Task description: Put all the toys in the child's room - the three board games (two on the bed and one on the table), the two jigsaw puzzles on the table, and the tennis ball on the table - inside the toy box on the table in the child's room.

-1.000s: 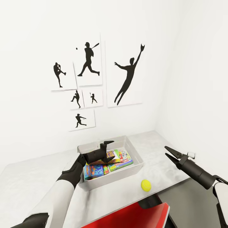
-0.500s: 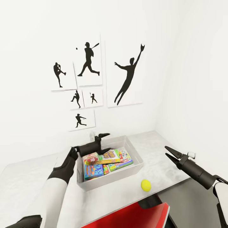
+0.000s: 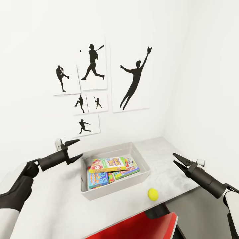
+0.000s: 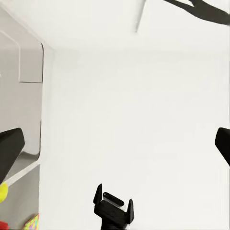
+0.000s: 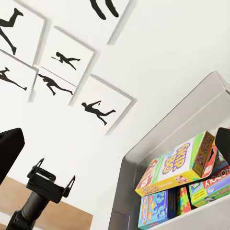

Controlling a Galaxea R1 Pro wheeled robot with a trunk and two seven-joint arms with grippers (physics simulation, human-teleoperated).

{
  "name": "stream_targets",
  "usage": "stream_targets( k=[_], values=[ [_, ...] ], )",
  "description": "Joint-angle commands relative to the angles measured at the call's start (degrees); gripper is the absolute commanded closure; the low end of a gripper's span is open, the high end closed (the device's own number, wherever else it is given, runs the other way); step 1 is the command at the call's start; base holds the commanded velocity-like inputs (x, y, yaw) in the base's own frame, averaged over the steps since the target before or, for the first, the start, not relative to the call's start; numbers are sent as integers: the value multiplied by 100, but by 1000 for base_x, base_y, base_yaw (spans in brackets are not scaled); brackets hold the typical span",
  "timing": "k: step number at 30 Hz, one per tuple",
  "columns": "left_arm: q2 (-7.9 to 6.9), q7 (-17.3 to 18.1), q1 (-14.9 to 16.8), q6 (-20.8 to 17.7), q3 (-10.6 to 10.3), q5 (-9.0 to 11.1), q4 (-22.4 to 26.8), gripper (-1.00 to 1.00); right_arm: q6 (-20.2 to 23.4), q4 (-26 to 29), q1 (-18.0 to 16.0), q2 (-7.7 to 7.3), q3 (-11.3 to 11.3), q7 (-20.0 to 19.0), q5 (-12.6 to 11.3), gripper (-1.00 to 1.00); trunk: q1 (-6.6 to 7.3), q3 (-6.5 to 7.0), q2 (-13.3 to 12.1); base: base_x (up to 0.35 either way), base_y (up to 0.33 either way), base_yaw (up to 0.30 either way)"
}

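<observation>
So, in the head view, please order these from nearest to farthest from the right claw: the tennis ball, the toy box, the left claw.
1. Tennis ball, on the table just left of the right claw.
2. Toy box, mid-table.
3. Left claw, beyond the box's far-left corner.

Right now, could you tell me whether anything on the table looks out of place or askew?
Yes. The tennis ball lies on the table, outside the toy box, near its front corner. Inside the box, the SKIP BO game rests tilted across the other toys rather than flat. Both the left pincer and the right pincer are open and empty.
</observation>
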State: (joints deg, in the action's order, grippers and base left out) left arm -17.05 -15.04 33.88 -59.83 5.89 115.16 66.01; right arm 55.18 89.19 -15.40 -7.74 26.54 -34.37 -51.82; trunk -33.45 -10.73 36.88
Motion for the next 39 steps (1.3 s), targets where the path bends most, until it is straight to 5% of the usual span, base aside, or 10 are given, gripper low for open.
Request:
stream_targets(
  k=[1,5,11,29,39],
  values=[
    [-272,-54,-212,-17,-74,355,159,-100,31,1,-6,1,9,-26,17,-100,-2,-9,8,0,0,0],
    [-642,-42,-614,-17,-195,726,400,-100,23,1,-6,2,6,-26,20,-100,-2,-9,8,0,0,0],
    [-824,76,-970,-17,-246,929,505,-100,5,1,-6,8,2,-26,29,-100,-2,-9,8,0,0,0],
    [-1195,179,-1072,-17,-309,896,519,-100,-15,3,-6,9,1,-26,23,-100,-2,-9,8,0,0,0],
    [-1282,164,-1052,-17,-301,884,280,-100,-16,2,-6,9,0,-26,23,-100,-2,-8,8,0,0,-1]
  ],
)
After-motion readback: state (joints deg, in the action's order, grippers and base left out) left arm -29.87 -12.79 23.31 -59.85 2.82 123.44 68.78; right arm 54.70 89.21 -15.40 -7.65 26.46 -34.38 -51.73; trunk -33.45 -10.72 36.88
